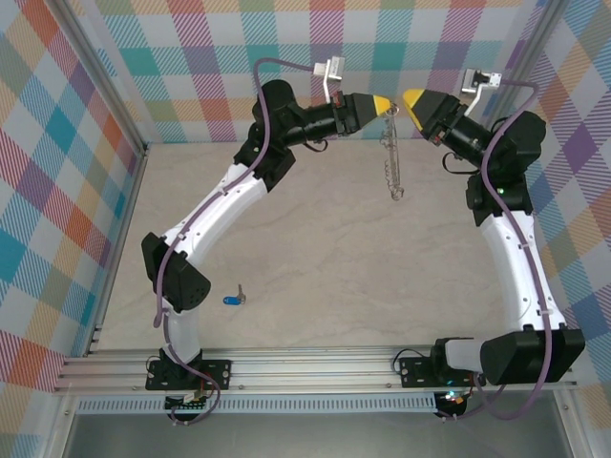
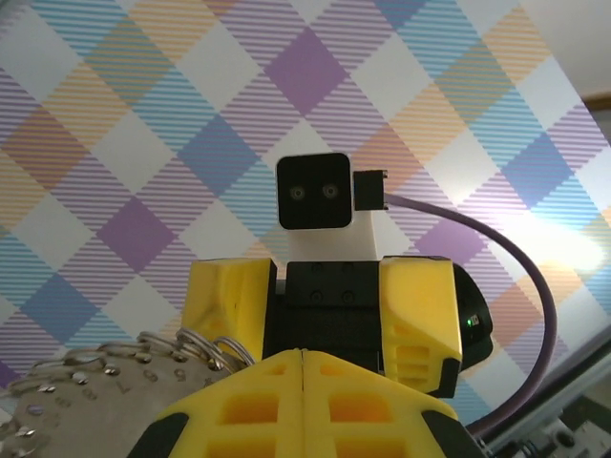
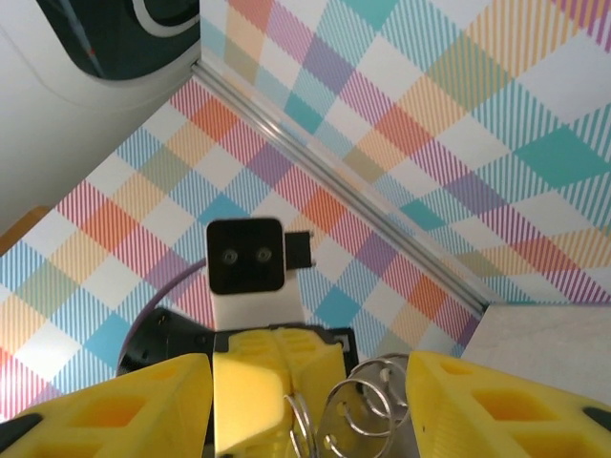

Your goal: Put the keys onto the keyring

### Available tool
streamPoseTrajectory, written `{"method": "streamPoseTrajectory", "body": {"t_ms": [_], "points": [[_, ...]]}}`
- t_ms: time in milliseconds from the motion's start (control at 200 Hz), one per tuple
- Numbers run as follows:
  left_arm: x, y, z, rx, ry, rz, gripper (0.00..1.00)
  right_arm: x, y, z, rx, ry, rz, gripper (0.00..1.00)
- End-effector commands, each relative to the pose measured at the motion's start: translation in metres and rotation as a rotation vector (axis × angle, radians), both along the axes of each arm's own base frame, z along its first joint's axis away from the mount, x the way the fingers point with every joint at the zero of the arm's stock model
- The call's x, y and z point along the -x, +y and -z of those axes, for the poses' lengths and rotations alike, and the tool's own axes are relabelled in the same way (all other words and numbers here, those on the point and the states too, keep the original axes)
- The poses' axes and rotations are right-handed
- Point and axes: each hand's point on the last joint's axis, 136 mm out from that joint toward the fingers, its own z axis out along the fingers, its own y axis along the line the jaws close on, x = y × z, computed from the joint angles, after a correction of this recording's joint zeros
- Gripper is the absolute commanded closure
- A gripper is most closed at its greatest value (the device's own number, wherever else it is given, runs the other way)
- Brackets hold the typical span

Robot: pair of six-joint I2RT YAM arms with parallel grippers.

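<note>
The left gripper [image 1: 385,104] was raised over the far side of the table [image 1: 315,248], its yellow fingers pressed together and clenched on the top of the keyring [image 1: 390,153]. The keyring hung straight down from the fingertips as a flat grey plate with metal rings along its edge. The right gripper [image 1: 411,97] faced it tip to tip, just beside it, with its jaws apart and nothing in them. In the right wrist view, the wire coils of the keyring sat between those spread yellow fingers; whether they touched either one could not be told. The key [image 1: 233,300], blue-headed with a short silver blade, lay flat on the table, well apart from the keyring, near the left arm's base.
</note>
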Motion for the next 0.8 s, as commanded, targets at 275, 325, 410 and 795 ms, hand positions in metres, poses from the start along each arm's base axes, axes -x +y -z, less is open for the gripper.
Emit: {"method": "streamPoseTrajectory", "body": {"t_ms": [275, 325, 410, 795], "points": [[0.012, 0.016, -0.011, -0.041, -0.123, 0.092, 1.00, 0.025, 0.011, 0.006, 0.068, -0.027, -0.109, 0.53], [0.013, 0.017, -0.010, -0.042, -0.125, 0.097, 1.00, 0.025, 0.012, 0.007, 0.070, -0.025, -0.120, 0.56], [0.014, 0.016, -0.010, -0.043, -0.128, 0.105, 1.00, 0.026, 0.013, 0.007, 0.069, -0.026, -0.135, 0.60], [0.015, 0.016, -0.014, -0.038, -0.134, 0.124, 1.00, 0.022, 0.018, 0.011, 0.062, -0.014, -0.168, 0.61]]}}
